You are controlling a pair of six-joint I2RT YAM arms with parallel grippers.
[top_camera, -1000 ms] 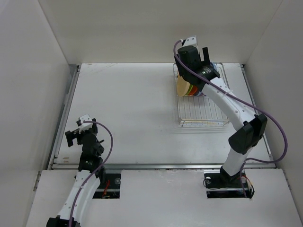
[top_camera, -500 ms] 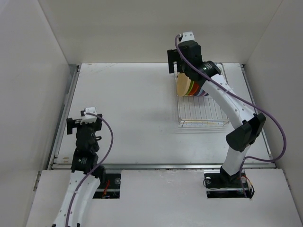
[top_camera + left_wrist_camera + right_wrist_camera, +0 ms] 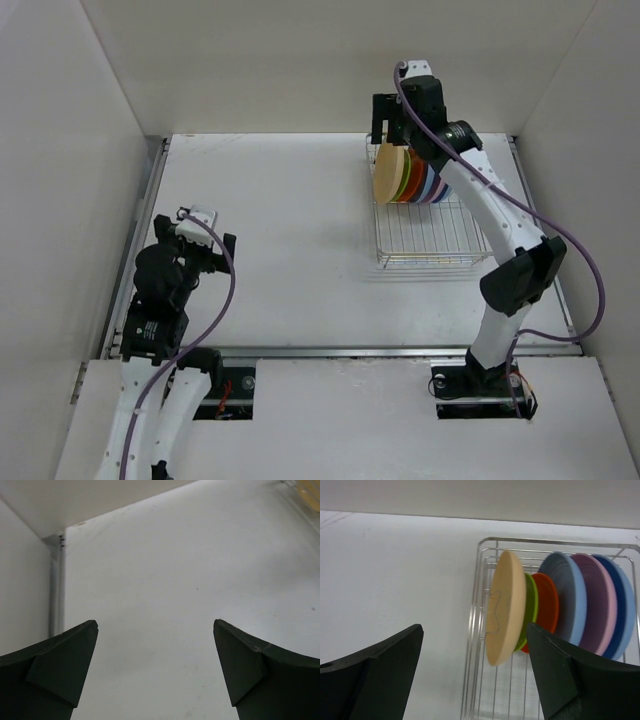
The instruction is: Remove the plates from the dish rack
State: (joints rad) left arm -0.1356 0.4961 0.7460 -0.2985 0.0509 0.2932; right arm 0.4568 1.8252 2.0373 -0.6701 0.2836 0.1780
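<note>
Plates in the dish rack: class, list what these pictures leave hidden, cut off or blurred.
1. Right wrist view: the green plate is mostly covered by the pale yellow plate; the right fingers hide the dish rack wires under the pink plate.
2. Top external view: the right arm partly covers the rightmost plates.
3. Left wrist view: the rack is a blurred corner, cut by the frame.

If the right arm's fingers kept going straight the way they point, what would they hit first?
Most likely the pale yellow plate, the nearest one standing in the dish rack; depth is hard to judge.
</note>
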